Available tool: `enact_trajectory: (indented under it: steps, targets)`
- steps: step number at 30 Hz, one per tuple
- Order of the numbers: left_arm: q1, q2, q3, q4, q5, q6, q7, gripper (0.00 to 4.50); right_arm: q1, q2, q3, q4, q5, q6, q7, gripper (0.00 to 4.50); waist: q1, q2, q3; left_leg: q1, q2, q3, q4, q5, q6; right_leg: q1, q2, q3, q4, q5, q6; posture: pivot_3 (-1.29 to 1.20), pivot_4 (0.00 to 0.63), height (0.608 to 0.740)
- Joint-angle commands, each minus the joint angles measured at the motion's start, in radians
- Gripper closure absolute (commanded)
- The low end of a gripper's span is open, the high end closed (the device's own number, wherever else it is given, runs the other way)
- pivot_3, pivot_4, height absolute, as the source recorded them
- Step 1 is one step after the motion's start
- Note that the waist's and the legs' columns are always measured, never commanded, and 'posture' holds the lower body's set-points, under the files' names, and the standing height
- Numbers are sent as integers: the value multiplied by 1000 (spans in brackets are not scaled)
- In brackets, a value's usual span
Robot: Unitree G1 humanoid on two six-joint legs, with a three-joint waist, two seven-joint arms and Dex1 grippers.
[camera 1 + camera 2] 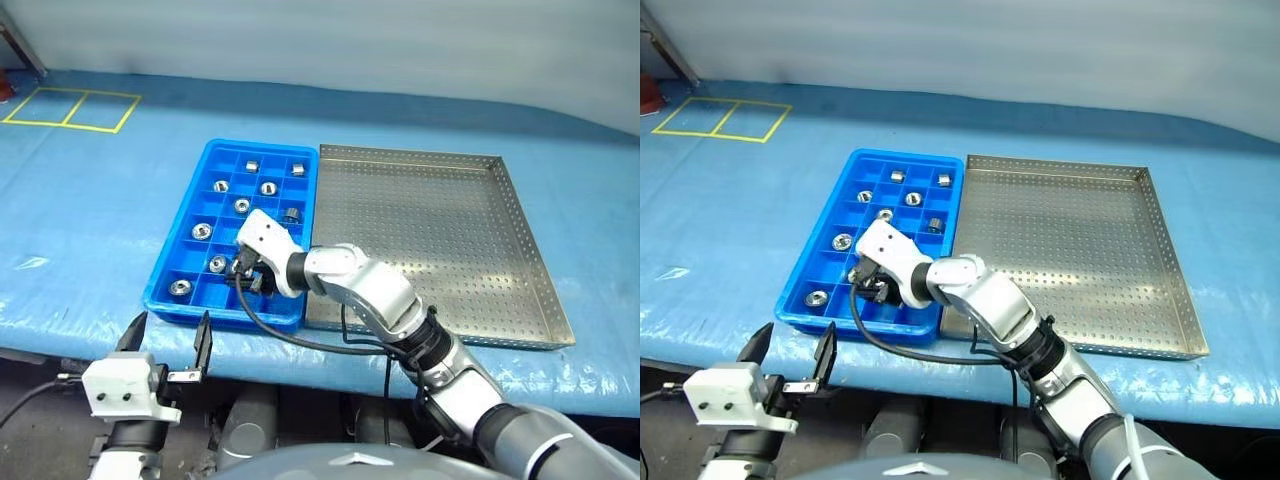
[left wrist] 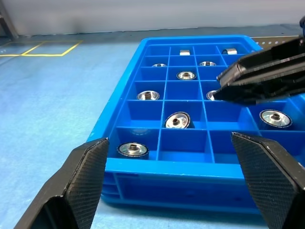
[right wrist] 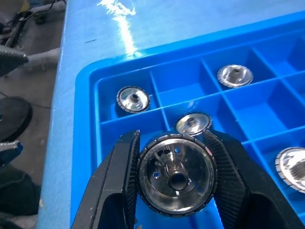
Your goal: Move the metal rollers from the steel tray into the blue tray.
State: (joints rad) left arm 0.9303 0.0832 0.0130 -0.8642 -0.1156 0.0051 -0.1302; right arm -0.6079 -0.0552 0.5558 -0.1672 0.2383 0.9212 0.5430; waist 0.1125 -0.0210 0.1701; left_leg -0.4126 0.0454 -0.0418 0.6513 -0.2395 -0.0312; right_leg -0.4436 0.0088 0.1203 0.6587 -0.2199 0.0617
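I carry one metal roller (image 3: 176,176) pinched between the two ribbed black fingers (image 3: 119,191) of my right hand (image 1: 252,272), hanging over the near rows of the blue tray (image 1: 165,290) so it can drop into a free square compartment. Several other metal rollers (image 1: 242,205) already lie there, one to a cell, shiny with a central hole. The perforated steel tray (image 1: 530,250) alongside looks emptied. My left hand (image 1: 168,340) waits spread wide at the blue surface (image 1: 90,210) edge.
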Motion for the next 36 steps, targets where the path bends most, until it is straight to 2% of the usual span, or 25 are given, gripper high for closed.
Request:
enact_trajectory:
  steps: [1,4,9,10,13,21,25,30,36]
  targets:
    - [14,-2,-15,-46,15,-30,5,0,14,-13,13,-56,24,15,33,2787,5,0,0,0,0,0,0,0,0,0,0,0,0,0,0,463,150,740]
    - [3,6,-21,-44,14,-20,-1,0,49,-41,45,-53,33,24,64,2787,7,0,0,0,0,0,0,0,0,0,0,0,0,0,0,445,150,740]
    - [-38,36,-8,-39,-9,11,-23,0,83,-50,56,-43,26,21,59,1169,2,0,0,0,0,1,-2,0,0,-1,0,0,-1,0,-1,384,150,740]
    - [-47,43,-2,-39,-16,18,-27,0,86,-46,48,-47,27,23,52,728,-1,0,0,0,0,1,-2,0,0,-1,0,0,-1,-1,-1,378,150,740]
    - [-89,70,16,-33,-35,45,-44,0,90,-41,13,-68,33,30,38,14,-12,0,0,0,0,1,-3,-1,0,-1,0,0,-1,-1,-2,332,150,740]
    - [-215,153,62,-9,-100,134,-109,0,162,-114,-106,-233,80,57,25,14,-35,0,0,0,1,2,-1,-1,0,-1,0,0,0,-1,-2,197,150,740]
    - [-276,176,76,11,-124,163,-130,0,214,-159,-139,-302,99,73,14,14,-64,0,0,1,1,2,0,-1,0,0,0,0,0,-1,-1,155,150,740]
    - [-299,186,77,23,-137,177,-148,0,230,-172,-149,-325,105,83,-6,14,-103,0,-1,1,1,2,0,-1,0,0,0,0,2,-1,-1,137,150,740]
    - [-301,183,79,26,-138,177,-154,0,222,-174,-141,-318,106,82,-12,14,-119,0,-1,2,1,2,1,-1,0,2,0,0,2,0,0,151,150,740]
